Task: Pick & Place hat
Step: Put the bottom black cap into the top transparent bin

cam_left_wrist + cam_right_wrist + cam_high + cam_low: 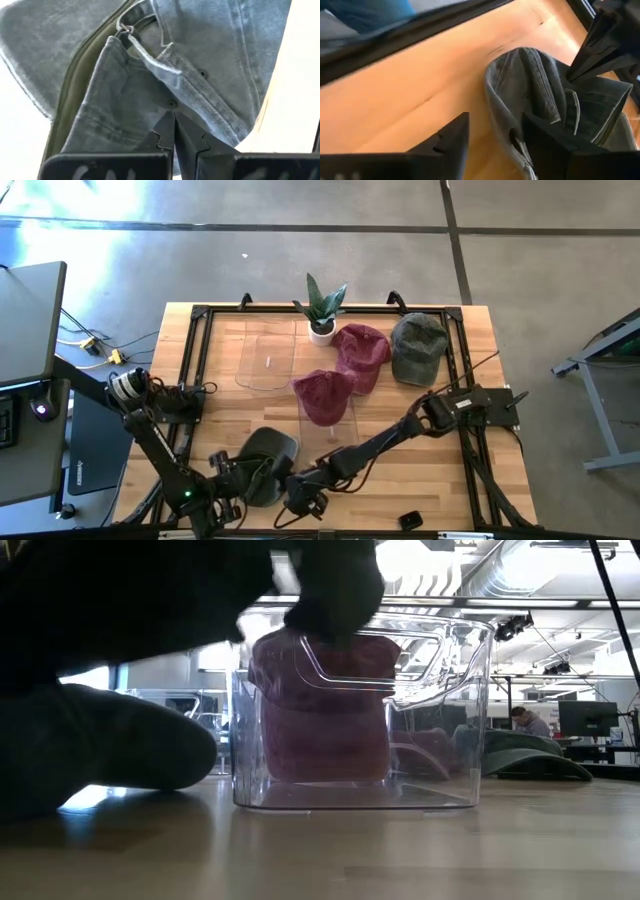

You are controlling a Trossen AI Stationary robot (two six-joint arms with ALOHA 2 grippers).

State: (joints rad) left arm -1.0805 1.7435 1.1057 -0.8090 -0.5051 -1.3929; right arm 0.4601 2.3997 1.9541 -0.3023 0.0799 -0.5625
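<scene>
A dark grey hat [270, 452] lies near the table's near edge, left of centre, with its strap and buckle [125, 29] showing in the left wrist view. My left gripper [243, 480] is at its near left side, shut on its cloth. My right gripper [305, 502] is open just right of the hat. In the right wrist view the hat's rim [501, 120] runs between my right gripper's [495, 137] fingers; whether they touch it cannot be told. The low view shows the hat [110, 755] as a dark mound on the left. My left gripper [174, 120] has its shut fingers on the hat's grey cloth panel [150, 107], below the strap, with the tips meeting at the cloth. One layer or a fold cannot be told. In the right wrist view the fingers [600, 45] come down on the hat from above. The hat rests on the table.
A clear bin [345, 425] at the table's middle holds a maroon hat [323, 395]. A second clear bin [268, 355], a potted plant [322, 310], another maroon hat [362, 355] and a green hat [418, 345] sit farther back. A small black object [410, 520] lies by the near edge.
</scene>
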